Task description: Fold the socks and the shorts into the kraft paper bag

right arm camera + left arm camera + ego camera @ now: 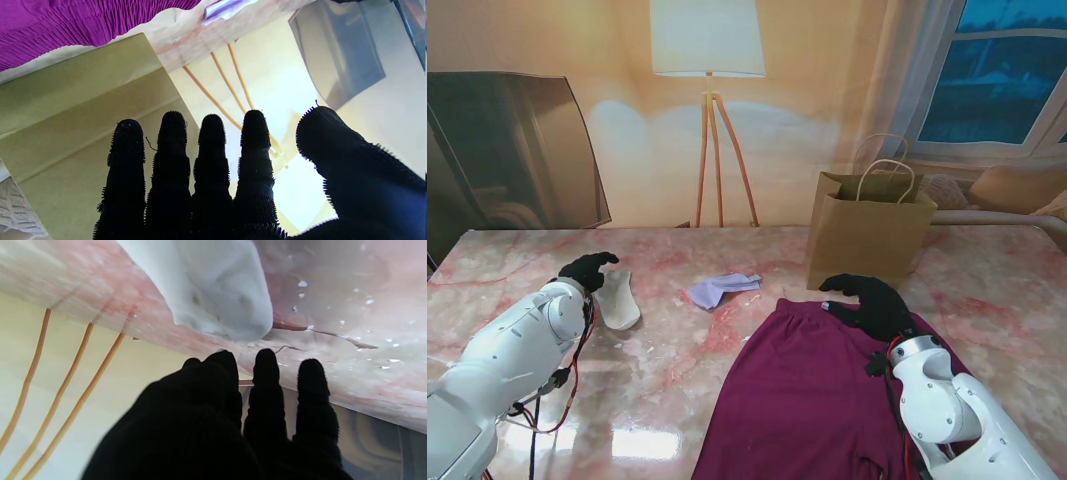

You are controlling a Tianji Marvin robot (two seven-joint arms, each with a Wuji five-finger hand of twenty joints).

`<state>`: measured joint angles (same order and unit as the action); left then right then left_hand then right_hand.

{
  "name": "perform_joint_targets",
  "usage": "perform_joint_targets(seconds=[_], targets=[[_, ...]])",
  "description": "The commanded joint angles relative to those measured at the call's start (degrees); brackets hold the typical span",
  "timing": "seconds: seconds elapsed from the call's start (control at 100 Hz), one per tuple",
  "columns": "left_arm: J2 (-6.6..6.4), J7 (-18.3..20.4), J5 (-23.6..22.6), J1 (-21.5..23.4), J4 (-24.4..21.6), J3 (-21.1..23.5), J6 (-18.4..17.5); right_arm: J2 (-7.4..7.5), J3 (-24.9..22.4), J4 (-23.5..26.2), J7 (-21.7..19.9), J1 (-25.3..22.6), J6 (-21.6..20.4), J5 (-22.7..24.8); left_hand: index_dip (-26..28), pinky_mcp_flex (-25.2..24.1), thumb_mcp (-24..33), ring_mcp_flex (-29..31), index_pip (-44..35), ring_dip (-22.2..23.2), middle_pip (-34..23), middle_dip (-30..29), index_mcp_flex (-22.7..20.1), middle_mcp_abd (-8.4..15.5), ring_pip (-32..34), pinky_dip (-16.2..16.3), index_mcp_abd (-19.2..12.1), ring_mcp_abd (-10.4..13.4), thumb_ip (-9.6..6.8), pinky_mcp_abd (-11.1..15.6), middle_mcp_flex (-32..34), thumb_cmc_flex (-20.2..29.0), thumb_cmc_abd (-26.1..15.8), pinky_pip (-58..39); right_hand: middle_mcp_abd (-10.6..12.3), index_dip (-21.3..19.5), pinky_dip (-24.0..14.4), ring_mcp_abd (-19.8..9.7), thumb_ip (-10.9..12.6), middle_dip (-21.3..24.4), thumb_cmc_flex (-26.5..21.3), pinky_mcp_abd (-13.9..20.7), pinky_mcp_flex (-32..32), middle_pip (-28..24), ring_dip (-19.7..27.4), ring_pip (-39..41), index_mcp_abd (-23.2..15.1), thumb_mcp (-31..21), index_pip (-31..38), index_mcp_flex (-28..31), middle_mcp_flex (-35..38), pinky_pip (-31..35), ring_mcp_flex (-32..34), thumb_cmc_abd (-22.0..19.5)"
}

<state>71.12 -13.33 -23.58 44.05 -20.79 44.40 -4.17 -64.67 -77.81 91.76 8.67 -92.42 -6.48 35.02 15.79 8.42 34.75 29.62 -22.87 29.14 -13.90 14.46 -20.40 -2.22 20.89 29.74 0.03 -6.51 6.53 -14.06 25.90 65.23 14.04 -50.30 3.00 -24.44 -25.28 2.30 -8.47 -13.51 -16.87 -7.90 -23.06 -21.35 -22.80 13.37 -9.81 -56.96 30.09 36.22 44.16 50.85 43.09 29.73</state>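
Shorts (807, 390): you had one magenta pair spread flat on the marble table (987, 290), nearer to me, right of centre. Stand view also showed two socks, one white sock (617, 300) on the left and one lavender sock (719, 289) mid-table, well apart. One kraft paper bag (867, 238) stood upright past the shorts. Your left hand (587, 270) hung just beside the white sock, fingers curled, holding nothing. Your right hand (872, 303) sat over the waistband, fingers spread, grasping nothing.

Left wrist: white sock (213, 290) lay just past the fingertips (265, 365), no contact seen.

Right wrist: right hand (200, 186) was released, fingers straight and apart; bag (83, 133) and shorts (66, 23) lay beyond.
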Motion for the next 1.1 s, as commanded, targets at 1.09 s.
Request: perform_joint_targets(seconds=[1.09], targets=[[-4.56,11.7,-4.8,2.7,-7.0,-2.6,0.7,-0.05,1.4,-1.4,-0.9,1.5,-0.7,-1.8,28.2,-0.6,8.9,0.9,-40.0,4.3,-1.0,9.6,-8.0,-1.9,1.7,2.5,-11.5,-2.2,3.14,-0.8,10.0,-17.1,19.6,-0.2,0.1,0.1,-2.9,0.0,2.5,-1.0,0.4,-0.6,-0.2,-1.3,-1.8,1.0,-0.2,0.7,0.6,-0.4,1.3,3.0,-0.1,-1.4]])
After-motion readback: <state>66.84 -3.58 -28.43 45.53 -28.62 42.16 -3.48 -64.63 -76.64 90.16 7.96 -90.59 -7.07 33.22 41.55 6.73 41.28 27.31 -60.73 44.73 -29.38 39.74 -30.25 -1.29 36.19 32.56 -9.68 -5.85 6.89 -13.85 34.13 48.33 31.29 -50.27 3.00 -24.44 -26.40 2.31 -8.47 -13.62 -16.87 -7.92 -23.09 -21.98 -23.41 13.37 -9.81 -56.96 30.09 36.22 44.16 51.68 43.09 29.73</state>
